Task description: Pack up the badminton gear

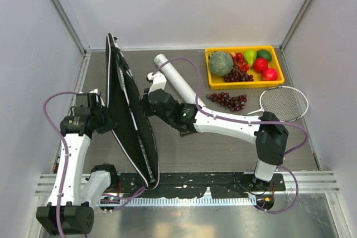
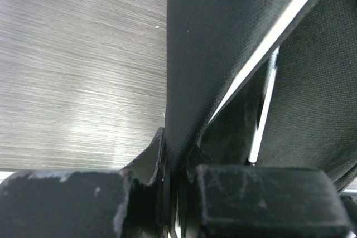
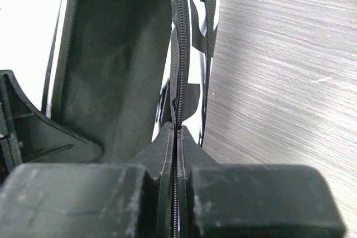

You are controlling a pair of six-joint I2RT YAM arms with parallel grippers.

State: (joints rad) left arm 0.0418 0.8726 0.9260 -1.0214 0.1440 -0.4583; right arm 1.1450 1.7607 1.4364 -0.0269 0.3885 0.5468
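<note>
Standing edgewise, black bag [image 1: 129, 116] (white piping, zipper gaping); left tool [image 2: 173, 189], right tool [image 3: 177, 178] both pinching it.

Black, white-trimmed bag [image 1: 131, 132]; white tube [image 1: 175, 76]; yellow tray [image 1: 209, 71].

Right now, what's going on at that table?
Both arms are holding the black bag, which stands on its edge at the left of the table. The left gripper is shut on its fabric side. The right gripper is shut on the zipper edge, and the bag is partly open. One racket lies on the table at the right, and the white tube lies behind the arms; neither is packed yet. The fruit tray and loose grapes sit at the back right.
</note>
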